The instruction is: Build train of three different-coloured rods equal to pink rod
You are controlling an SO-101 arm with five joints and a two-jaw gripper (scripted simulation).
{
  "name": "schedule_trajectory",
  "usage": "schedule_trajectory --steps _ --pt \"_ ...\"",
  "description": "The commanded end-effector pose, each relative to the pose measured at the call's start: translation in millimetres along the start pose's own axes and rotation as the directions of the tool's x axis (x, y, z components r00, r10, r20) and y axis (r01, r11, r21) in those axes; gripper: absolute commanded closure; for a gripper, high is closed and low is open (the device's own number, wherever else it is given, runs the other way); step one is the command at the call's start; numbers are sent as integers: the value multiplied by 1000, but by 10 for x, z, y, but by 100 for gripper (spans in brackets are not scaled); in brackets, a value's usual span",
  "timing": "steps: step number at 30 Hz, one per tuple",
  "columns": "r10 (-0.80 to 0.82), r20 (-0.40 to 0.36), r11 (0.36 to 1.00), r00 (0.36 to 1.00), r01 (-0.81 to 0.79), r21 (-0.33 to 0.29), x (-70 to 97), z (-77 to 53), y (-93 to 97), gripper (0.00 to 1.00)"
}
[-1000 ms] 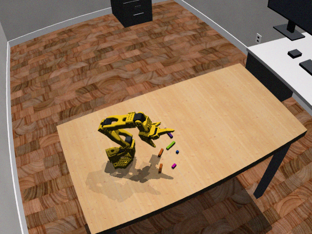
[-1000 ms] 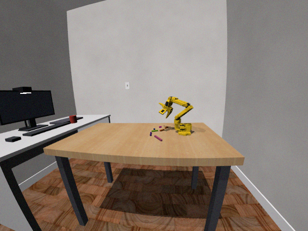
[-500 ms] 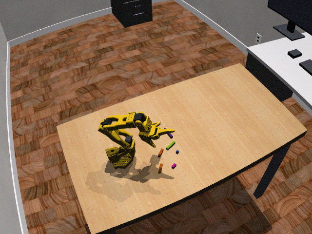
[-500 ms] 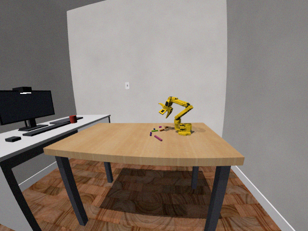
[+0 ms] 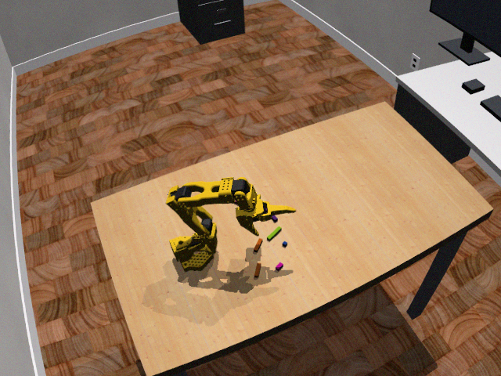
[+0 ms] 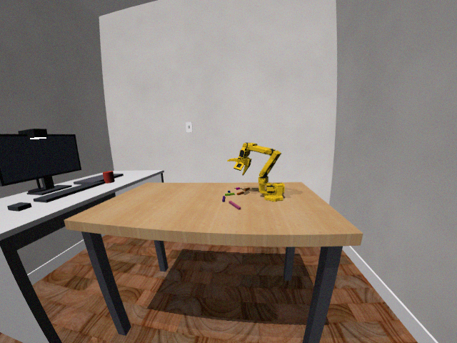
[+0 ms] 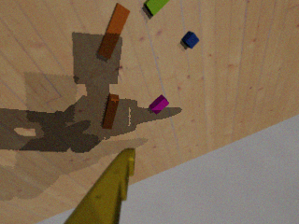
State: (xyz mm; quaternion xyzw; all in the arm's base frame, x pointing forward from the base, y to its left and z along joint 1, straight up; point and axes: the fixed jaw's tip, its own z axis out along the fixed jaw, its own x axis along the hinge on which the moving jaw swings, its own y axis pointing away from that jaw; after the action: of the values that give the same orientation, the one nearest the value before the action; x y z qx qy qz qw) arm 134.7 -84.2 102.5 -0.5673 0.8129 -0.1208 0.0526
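My gripper [image 5: 273,221] hangs open and empty above the table; one yellow finger [image 7: 112,191] shows in the wrist view. Below it lie a lime rod [image 5: 273,233], an orange rod [image 5: 257,244], a blue rod [image 5: 284,244], a magenta rod [image 5: 279,265] and a second orange rod [image 5: 257,269] in the arm's shadow. A purple rod [image 5: 274,218] lies partly under the upper finger. The wrist view shows the lime rod [image 7: 156,6], the orange rod [image 7: 113,30], the blue rod [image 7: 190,39], the magenta rod [image 7: 159,104] and the shadowed orange rod [image 7: 110,111]. The pink rod [image 6: 234,204] shows only in the exterior view, beside the purple rod [image 6: 223,198].
The arm's base [image 5: 193,248] stands left of the rods. The table's front edge [image 5: 323,301] runs close below the magenta rod. A white desk [image 5: 452,101] with a monitor stands to the right.
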Motion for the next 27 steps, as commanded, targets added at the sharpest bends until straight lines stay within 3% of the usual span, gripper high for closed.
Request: schedule_trajectory --steps 1,7,10,13,21,27 --pt "-161 6 987 987 161 18 -17 -26 -207 32" --pt "-349 40 936 936 351 -31 -63 84 -346 46" --pt "-472 73 877 878 476 -57 -105 184 -434 52" --pt "-477 74 875 876 481 -58 -107 188 -437 56" --pt "-695 159 698 702 711 -88 -219 450 -583 75" --pt "-746 186 635 639 768 -90 -258 539 -613 81"
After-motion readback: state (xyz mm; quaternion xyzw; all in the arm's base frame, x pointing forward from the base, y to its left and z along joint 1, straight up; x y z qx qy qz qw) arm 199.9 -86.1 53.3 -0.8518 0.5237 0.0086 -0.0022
